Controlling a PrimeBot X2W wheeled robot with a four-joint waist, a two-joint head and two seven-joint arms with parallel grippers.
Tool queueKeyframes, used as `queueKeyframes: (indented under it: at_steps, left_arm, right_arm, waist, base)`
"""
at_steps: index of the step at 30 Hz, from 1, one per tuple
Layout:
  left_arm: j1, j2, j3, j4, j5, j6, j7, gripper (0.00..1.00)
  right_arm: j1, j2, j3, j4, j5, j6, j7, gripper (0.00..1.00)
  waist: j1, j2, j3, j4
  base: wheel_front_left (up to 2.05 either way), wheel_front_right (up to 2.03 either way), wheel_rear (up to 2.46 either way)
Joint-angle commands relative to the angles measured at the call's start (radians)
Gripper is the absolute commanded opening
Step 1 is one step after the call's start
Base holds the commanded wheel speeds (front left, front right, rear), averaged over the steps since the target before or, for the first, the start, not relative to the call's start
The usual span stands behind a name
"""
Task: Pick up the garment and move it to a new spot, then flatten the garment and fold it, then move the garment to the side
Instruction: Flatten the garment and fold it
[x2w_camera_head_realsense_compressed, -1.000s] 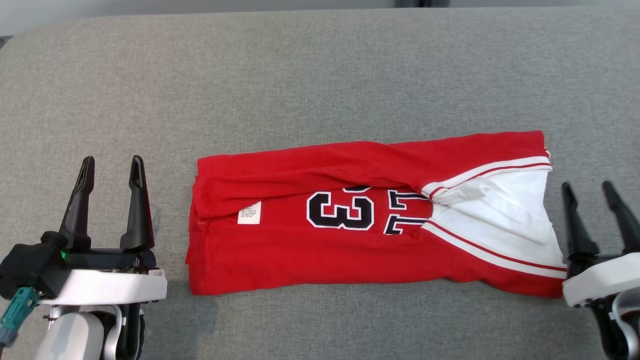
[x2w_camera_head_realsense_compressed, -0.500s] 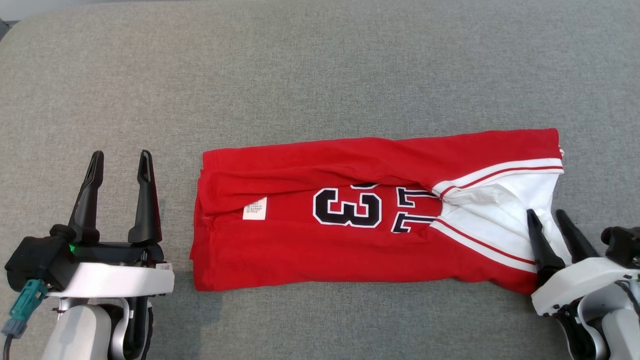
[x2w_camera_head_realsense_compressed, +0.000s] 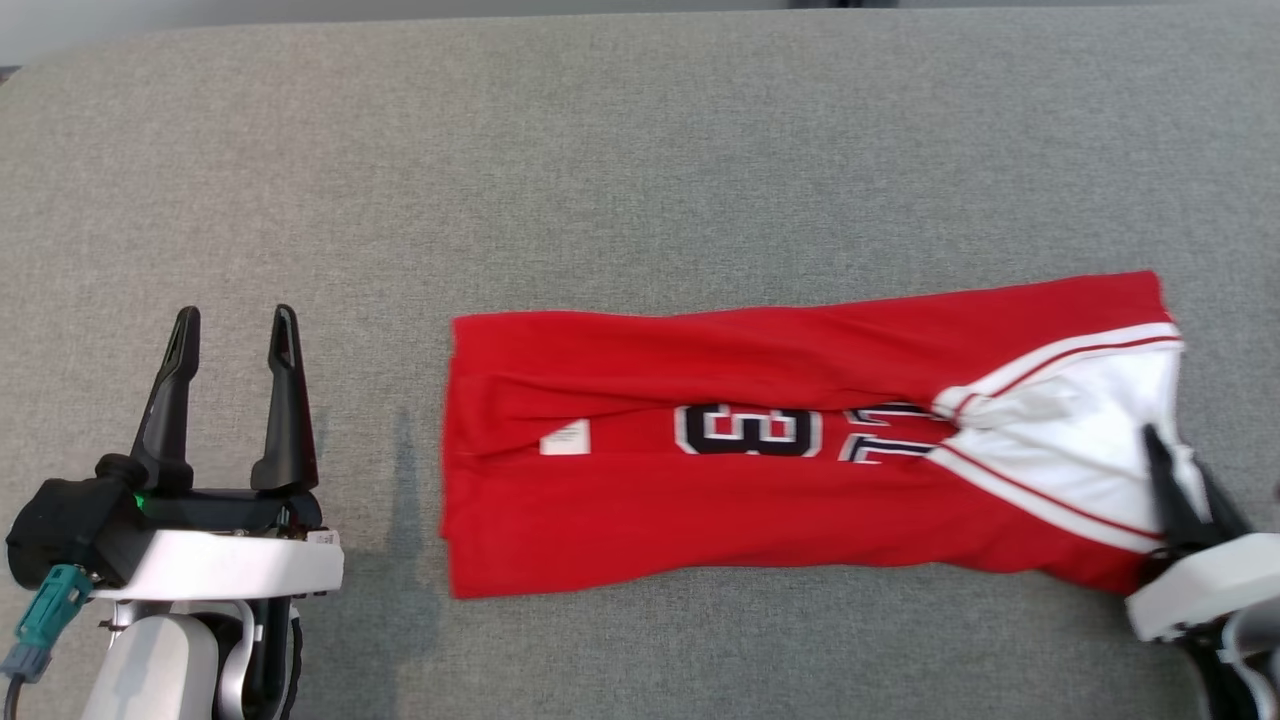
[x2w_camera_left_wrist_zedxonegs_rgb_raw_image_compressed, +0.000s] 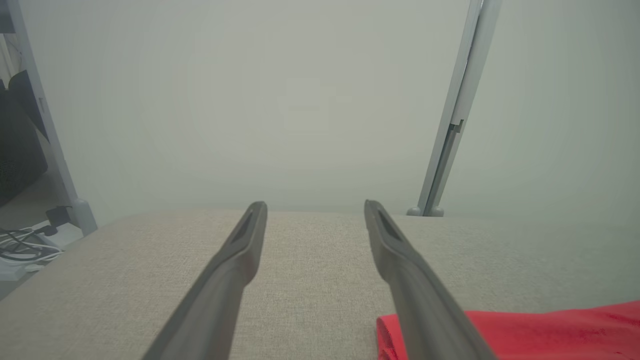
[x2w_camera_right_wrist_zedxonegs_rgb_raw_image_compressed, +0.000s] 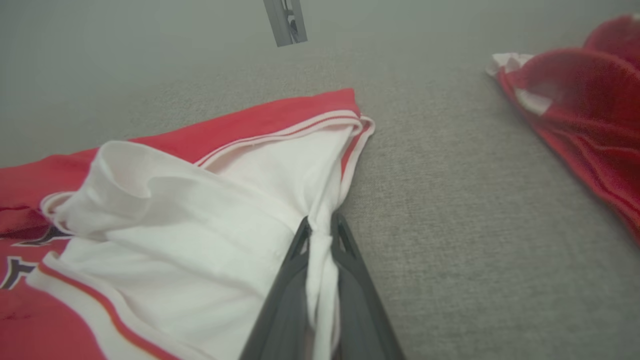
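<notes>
Looking at the garment (x2w_camera_head_realsense_compressed: 760, 500), a red jersey folded into a long strip, lying flat across the grey cushion (x2w_camera_head_realsense_compressed: 600, 180) from the centre to the right of the head view. Can read a black 3 (x2w_camera_head_realsense_compressed: 748, 430) and spot a small white label (x2w_camera_head_realsense_compressed: 565, 437) on the red part, plus a white panel (x2w_camera_head_realsense_compressed: 1080, 440) with red piping at the right end.

Got the right gripper (x2w_camera_head_realsense_compressed: 1178, 460) sitting at that end, squeezed almost fully together on a bunched fold of the white fabric. Super clear in the right wrist view, with cloth pinched between both fingers (x2w_camera_right_wrist_zedxonegs_rgb_raw_image_compressed: 345, 260).

Found the left gripper (x2w_camera_head_realsense_compressed: 234, 315) off to the left, apart from the garment, spread wide with nothing between the fingers, hovering well above bare cushion.

Also spotted a 2nd bit of red cloth (x2w_camera_right_wrist_zedxonegs_rgb_raw_image_compressed: 590, 110) at the right of the right wrist view, well apart from the jersey.
</notes>
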Motion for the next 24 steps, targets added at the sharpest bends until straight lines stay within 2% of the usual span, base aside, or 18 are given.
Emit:
queueKeyframes:
  at_steps: [1, 6, 11, 18, 24]
  left_arm:
    - [0.003, 0.005, 0.004, -0.002, 0.004, -0.005, -0.004, 1.00]
    - [-0.001, 0.002, 0.009, -0.004, 0.007, -0.011, -0.004, 1.00]
    - [-0.002, 0.005, 0.015, -0.009, 0.007, -0.011, -0.004, 1.00]
    - [-0.009, 0.011, 0.017, -0.009, 0.001, -0.015, -0.004, 1.00]
    - [-0.015, 0.011, 0.009, -0.009, -0.004, -0.017, -0.003, 1.00]
  right_arm:
    - [0.011, -0.027, -0.028, -0.008, 0.005, -0.005, -0.016, 0.00]
    - [0.044, -0.082, -0.097, -0.024, 0.008, -0.005, -0.020, 0.00]
    - [0.032, -0.091, -0.088, -0.087, -0.004, -0.004, -0.021, 0.00]
    - [-0.025, -0.106, 0.017, -0.323, -0.075, -0.003, -0.013, 0.00]
    - [-0.084, -0.041, 0.187, -0.539, -0.122, -0.003, 0.120, 0.00]
  waist:
    - [0.0000, 0.0000, -0.002, -0.007]
    - [0.0000, 0.0000, -0.003, -0.021]
    - [0.0000, 0.0000, 0.001, -0.040]
    - [0.0000, 0.0000, 0.000, -0.058]
    - [0.0000, 0.0000, -0.004, -0.054]
  base:
    - [0.00, 0.00, 0.00]
    - [0.00, 0.00, 0.00]
    - [0.00, 0.00, 0.00]
    - [0.00, 0.00, 0.00]
    - [0.00, 0.00, 0.00]
